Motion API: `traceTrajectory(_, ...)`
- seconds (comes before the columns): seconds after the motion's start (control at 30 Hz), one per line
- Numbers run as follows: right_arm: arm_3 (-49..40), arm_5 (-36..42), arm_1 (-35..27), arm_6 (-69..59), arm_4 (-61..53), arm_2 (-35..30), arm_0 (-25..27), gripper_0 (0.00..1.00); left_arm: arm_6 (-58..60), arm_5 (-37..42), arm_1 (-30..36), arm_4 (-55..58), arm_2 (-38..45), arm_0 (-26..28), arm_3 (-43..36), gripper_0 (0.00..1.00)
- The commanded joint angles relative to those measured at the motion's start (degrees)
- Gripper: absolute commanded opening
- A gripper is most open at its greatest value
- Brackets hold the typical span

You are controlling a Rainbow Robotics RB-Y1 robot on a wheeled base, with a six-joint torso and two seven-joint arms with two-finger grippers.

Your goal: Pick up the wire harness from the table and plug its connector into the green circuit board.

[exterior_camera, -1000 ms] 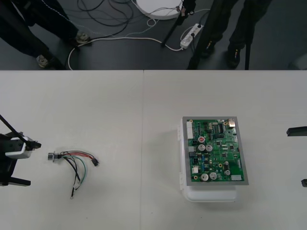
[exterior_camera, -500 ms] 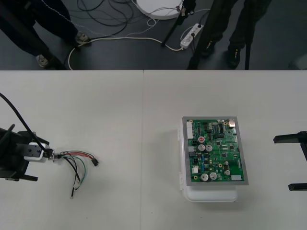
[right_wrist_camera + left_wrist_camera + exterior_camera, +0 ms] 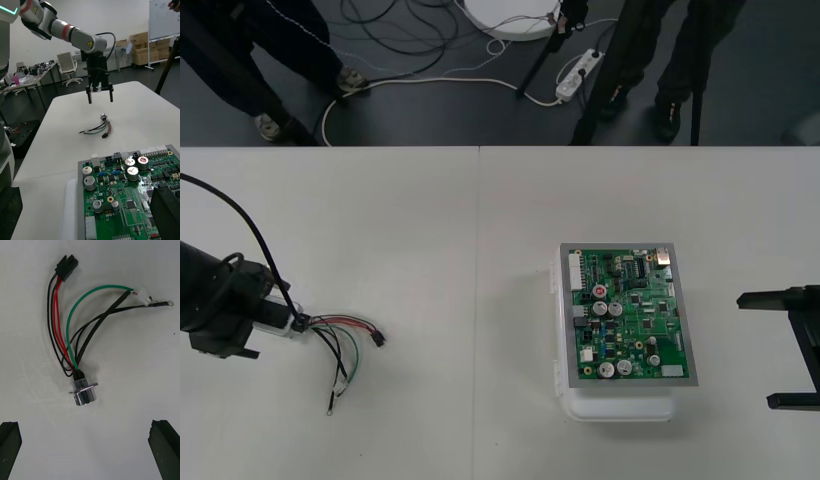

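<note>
Socket (image 3: 84, 393) beneath left end effector (image 3: 100, 100)

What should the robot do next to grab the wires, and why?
Probably lower the left gripper straight down: its jaws are open and hang above the table, with the metal socket of the harness lying untouched beneath, roughly centred between them.

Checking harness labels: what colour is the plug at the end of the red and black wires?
Black. The plug shows best in the left wrist view.
</note>
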Motion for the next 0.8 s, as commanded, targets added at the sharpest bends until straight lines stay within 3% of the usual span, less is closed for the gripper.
traceTrajectory(0.03,1.5,-0.6,1.1,7.7,-1.6,0.5,-1.3,1.0,4.3,2.1,-1.4,-4.8,-2.2,-3.2,-1.3,1.0)
traceTrajectory(0.3,1.7,-0.5,0.9,9.7,-5.0,3.4,-2.1,1.0,6.6,-1.6,-6.0,-14.1,-2.3,-3.1,-1.3,1.0)
traceTrajectory(0.6,7.1,-4.0,0.2,12.9,-10.5,15.2,-10.3,1.0,17.8,-2.9,-9.7,-24.4,-2.2,0.2,-3.4,1.0)
traceTrajectory(0.8,10.8,-7.2,0.3,14.8,-11.2,19.2,-13.7,1.0,23.2,-3.3,-11.8,-31.2,-2.2,3.0,-4.5,1.0)
